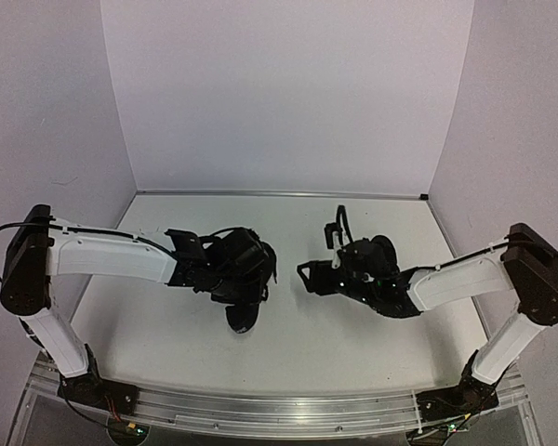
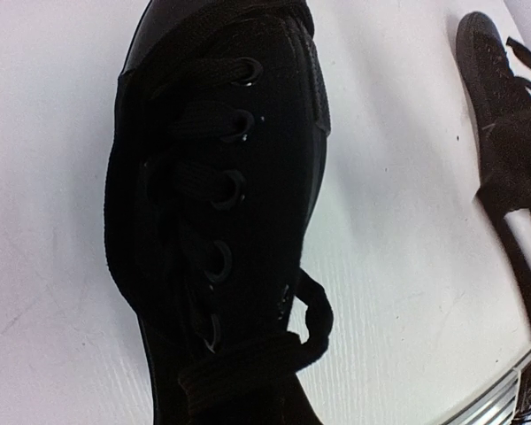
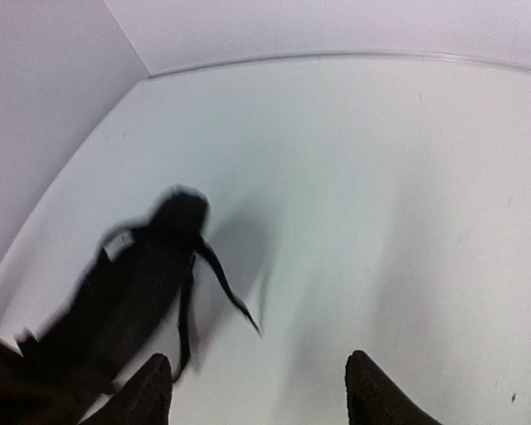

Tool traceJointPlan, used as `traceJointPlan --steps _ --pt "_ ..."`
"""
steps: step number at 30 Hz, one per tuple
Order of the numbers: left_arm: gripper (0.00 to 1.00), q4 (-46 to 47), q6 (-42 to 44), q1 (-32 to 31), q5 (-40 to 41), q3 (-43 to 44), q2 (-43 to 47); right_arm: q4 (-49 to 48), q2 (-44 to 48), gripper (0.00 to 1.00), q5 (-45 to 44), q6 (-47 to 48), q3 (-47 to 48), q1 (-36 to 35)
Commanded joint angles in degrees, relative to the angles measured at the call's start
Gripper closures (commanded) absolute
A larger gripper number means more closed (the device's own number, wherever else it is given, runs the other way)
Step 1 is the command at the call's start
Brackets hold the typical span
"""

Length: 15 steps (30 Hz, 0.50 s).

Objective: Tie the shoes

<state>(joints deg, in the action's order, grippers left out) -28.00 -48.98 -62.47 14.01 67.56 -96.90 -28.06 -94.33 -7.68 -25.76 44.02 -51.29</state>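
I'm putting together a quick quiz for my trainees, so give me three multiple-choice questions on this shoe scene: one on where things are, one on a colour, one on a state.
1. Where do the near shoe and the far shoe lie?
A) apart on the table
B) stacked on each other
C) inside a box

2. What colour are they?
A) white
B) red
C) black

3. How is the right gripper?
A) shut on a lace
B) open and empty
C) lifting a shoe

Answers:
1 A: the left wrist view shows bare table between them.
2 C: both are black all over.
3 B: the right wrist view shows its fingers apart with nothing between.
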Motion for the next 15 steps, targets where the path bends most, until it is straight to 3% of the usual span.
traceJointPlan --steps 1,8,15 --pt "1.00 0.1 3.0 1.7 4.0 8.5 4.8 -11.3 1.4 0.26 4.2 -1.3 -9.8 -0.4" --pt "1.00 -1.5 4.1 2.2 2.1 12.1 4.9 -28.1 -8.4 0.18 6.7 2.1 -9.6 -3.4" --pt "1.00 -1.1 4.0 2.3 0.9 12.4 6.8 -37.3 -16.8 0.15 4.1 4.2 -3.6 -6.7"
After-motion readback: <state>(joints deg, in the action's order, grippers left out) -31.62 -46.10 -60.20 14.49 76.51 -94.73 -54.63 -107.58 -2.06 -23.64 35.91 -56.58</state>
